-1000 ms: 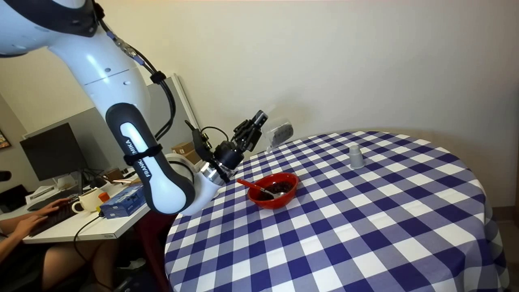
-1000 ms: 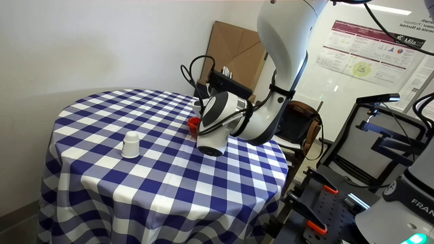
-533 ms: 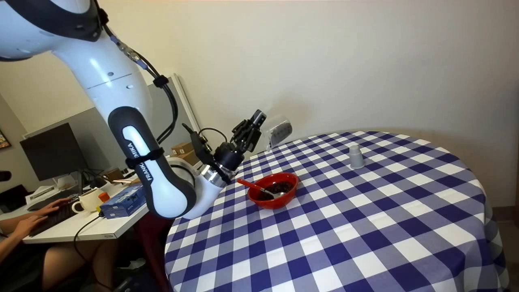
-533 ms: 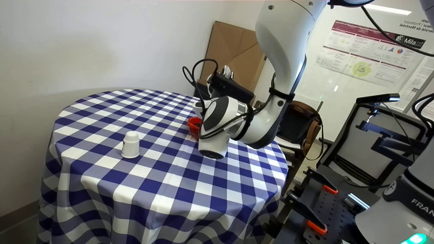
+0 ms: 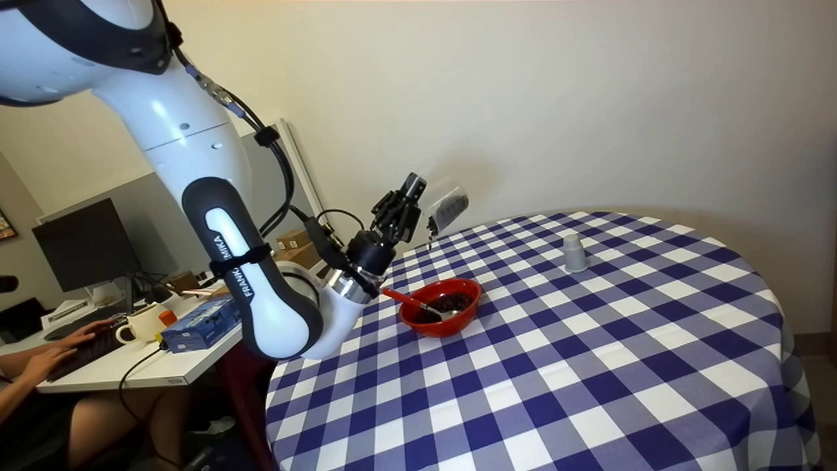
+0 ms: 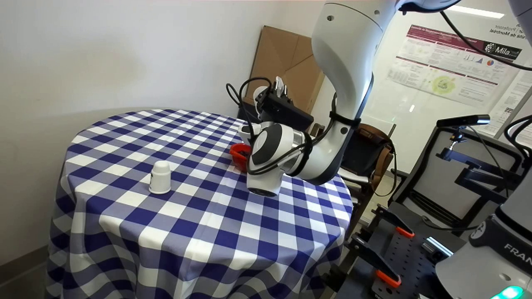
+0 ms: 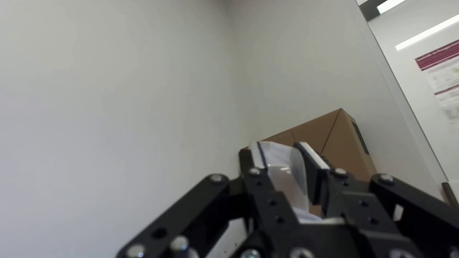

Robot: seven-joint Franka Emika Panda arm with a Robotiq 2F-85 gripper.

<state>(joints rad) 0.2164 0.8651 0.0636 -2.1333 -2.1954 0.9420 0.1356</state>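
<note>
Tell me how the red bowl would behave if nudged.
The red bowl would probably slide rather than tip, being low and wide. The spoon might swing, since it sticks out over one side. The tablecloth could ruck up underneath, as it drapes in loose folds.

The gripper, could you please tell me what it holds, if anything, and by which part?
A tilted clear cup with dark pieces inside, pinched between the fingers, seemingly by its side wall.
</note>
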